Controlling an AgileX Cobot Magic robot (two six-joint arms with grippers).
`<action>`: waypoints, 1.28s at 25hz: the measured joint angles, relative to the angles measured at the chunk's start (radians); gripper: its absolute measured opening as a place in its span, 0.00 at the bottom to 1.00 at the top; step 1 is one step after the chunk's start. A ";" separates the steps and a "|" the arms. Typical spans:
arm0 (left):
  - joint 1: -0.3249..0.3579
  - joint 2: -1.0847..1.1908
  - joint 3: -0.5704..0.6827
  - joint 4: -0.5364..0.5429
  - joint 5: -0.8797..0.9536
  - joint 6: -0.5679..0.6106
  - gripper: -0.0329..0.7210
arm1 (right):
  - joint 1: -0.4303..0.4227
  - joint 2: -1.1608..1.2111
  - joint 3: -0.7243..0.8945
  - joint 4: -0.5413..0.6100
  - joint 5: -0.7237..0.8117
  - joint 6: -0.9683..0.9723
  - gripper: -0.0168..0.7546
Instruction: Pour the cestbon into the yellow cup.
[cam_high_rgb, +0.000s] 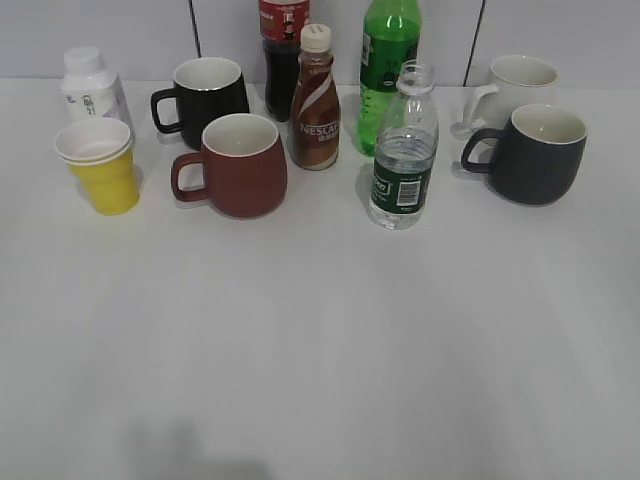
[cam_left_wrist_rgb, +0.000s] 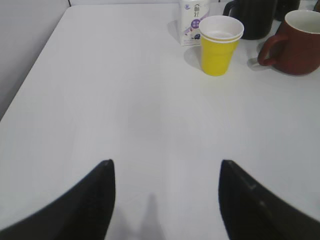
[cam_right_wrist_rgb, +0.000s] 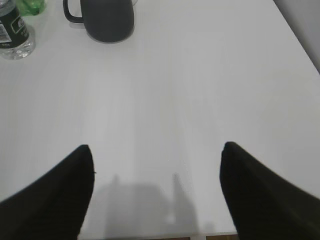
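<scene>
The cestbon (cam_high_rgb: 403, 150), a small clear water bottle with a dark green label and no cap, stands upright right of centre; its base also shows in the right wrist view (cam_right_wrist_rgb: 14, 32). The yellow cup (cam_high_rgb: 99, 166), with a white rim, stands at the left and also shows in the left wrist view (cam_left_wrist_rgb: 219, 46). My left gripper (cam_left_wrist_rgb: 165, 167) is open and empty over bare table, well short of the cup. My right gripper (cam_right_wrist_rgb: 157, 152) is open and empty near the table's front edge, far from the bottle. Neither gripper shows in the exterior view.
A dark red mug (cam_high_rgb: 237, 164), a black mug (cam_high_rgb: 205, 93), a brown Nescafe bottle (cam_high_rgb: 315, 100), a cola bottle (cam_high_rgb: 282, 50) and a green soda bottle (cam_high_rgb: 388, 60) stand between cup and cestbon. A white bottle is behind the cup. A dark grey mug (cam_high_rgb: 535, 153) and white mug (cam_high_rgb: 510, 88) stand right.
</scene>
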 joint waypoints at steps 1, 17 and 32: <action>0.000 0.000 0.000 0.000 0.000 0.000 0.70 | 0.000 0.000 0.000 0.000 0.000 0.000 0.78; 0.000 0.000 0.000 0.000 0.000 0.000 0.70 | 0.000 0.000 0.000 0.000 0.000 0.000 0.78; 0.000 0.000 0.000 0.000 0.000 0.000 0.70 | 0.000 0.000 0.000 0.000 0.000 0.000 0.78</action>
